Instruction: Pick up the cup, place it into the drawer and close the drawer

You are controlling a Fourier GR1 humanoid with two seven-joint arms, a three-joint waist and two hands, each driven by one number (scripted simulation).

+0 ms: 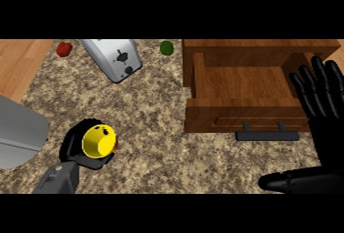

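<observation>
A yellow cup [99, 140] lies in my left hand [76, 144] at the lower left of the counter, its open mouth facing up toward me. The black fingers curl round its left side and underside. The wooden drawer [236, 83] stands pulled open at the upper right, with nothing visible inside it, and its dark handle [266, 135] faces me on the front panel. My right hand [322, 113] rests open at the right edge, fingers straight up, just right of the drawer front.
A silver toaster [114, 58] lies at the back, with a red pepper [64, 49] to its left and a green one [166, 47] to its right. A grey appliance [17, 132] sits at the left edge, close to my left hand.
</observation>
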